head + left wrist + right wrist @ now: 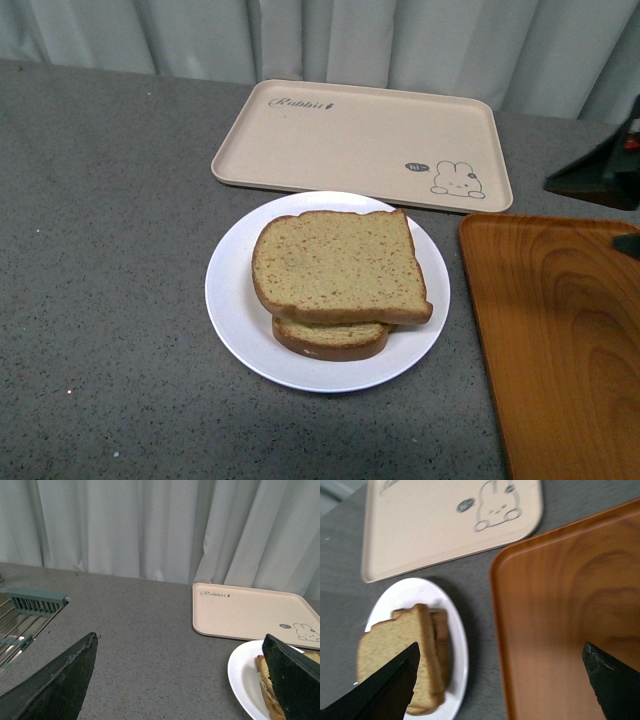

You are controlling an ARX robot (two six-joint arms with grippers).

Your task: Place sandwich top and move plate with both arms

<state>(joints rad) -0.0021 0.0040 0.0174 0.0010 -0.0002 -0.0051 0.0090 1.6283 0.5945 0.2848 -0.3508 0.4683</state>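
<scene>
Your top (335,262) already rests on the lower slice (330,342) on the plate (232,300), so left gripper (179,645) and right gripper (501,650) both hang released, free to take opposite rims.

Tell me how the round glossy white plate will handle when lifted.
The white plate looks rigid but probably slippery, being glossy. Its low rim likely offers little grip. The tan top bread slice, offset over the lower slice, may slide if tilted.

The sandwich top (335,265) hides most of the lower slice (330,340); the orange tray (560,340) runs off frame at four o'clock.
</scene>
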